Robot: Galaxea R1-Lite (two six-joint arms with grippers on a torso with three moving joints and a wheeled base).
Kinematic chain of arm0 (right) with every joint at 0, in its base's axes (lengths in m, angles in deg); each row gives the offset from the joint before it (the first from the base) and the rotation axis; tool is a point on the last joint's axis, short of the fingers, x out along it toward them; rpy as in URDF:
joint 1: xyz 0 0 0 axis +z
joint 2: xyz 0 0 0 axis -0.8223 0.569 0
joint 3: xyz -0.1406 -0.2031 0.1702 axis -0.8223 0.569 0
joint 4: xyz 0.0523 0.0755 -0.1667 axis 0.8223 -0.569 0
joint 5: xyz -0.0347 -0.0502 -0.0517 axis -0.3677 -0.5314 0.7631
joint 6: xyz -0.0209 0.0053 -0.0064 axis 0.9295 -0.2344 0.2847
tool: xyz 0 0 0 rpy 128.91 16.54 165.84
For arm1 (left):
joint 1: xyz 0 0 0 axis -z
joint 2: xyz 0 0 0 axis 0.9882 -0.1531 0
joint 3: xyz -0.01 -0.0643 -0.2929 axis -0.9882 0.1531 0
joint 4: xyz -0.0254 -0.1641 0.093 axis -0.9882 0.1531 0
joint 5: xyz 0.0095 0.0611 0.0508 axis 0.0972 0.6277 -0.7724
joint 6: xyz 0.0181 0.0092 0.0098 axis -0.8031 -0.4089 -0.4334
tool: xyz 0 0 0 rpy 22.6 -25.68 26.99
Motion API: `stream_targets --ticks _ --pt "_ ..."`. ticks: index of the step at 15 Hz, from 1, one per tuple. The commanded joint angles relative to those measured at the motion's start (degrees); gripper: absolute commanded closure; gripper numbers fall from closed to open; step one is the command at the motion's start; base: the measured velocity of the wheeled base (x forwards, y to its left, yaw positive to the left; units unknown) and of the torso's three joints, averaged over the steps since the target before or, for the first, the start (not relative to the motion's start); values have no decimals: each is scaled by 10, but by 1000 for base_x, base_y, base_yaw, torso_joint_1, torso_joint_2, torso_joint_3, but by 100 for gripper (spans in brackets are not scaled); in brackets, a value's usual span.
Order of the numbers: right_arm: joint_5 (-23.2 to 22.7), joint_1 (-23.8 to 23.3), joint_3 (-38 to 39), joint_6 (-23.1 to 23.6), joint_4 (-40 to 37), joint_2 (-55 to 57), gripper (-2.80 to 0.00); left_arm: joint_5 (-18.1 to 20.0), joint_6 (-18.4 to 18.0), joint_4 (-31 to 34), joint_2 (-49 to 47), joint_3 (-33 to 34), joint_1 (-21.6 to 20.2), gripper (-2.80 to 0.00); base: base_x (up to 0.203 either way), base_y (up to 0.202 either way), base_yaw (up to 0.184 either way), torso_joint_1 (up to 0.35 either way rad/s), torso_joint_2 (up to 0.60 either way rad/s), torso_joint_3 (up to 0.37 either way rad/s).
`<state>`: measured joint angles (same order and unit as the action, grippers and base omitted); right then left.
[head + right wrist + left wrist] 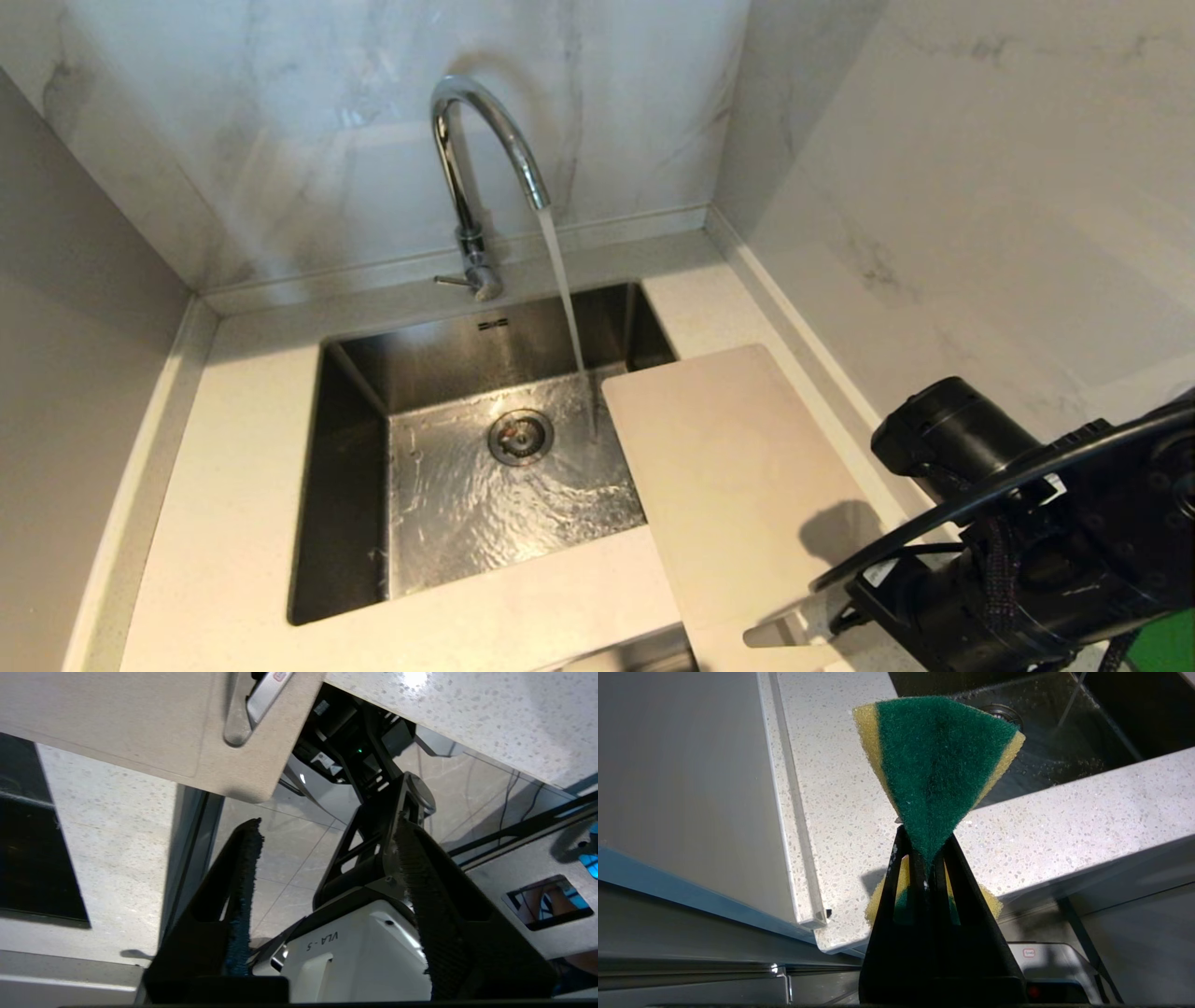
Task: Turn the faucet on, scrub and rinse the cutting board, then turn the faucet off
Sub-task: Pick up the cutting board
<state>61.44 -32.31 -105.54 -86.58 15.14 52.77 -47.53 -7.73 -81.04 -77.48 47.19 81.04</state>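
Note:
The chrome faucet (pixel 467 187) stands behind the sink, its thin lever (pixel 455 280) out to the side, and water (pixel 560 280) streams from the spout into the basin. The beige cutting board (pixel 738 476) lies flat on the counter right of the sink, overhanging the basin's right edge. Its slotted handle end (pixel 236 718) juts past the counter's front. My right gripper (pixel 327 826) is open and empty just off that end, apart from the board (pixel 140 723). My right arm (pixel 1008 541) is at the lower right. My left gripper (pixel 924 835) is shut on a green-and-yellow sponge (pixel 938 760), held up over the counter's front edge.
The steel sink (pixel 355 392) holds rippling water around its drain (pixel 520 436). Marble walls close in behind and to the right. The speckled counter (pixel 831 788) runs along the sink's left and front. My own base (pixel 355 952) lies below the right gripper.

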Motion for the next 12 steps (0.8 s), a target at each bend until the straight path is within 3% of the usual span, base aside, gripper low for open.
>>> stream_targets --ticks 1,9,12 --pt "-1 0 12 -4 3 -7 -280 -1 0 0 1 0 0 0 0 0 0 0 0 0" --pt "-4 39 118 -40 137 27 -280 -1 0 0 1 0 0 0 0 0 0 0 0 0" --pt "-5 38 128 -42 148 51 -280 0 0 0 1 0 0 0 0 0 0 0 0 0"
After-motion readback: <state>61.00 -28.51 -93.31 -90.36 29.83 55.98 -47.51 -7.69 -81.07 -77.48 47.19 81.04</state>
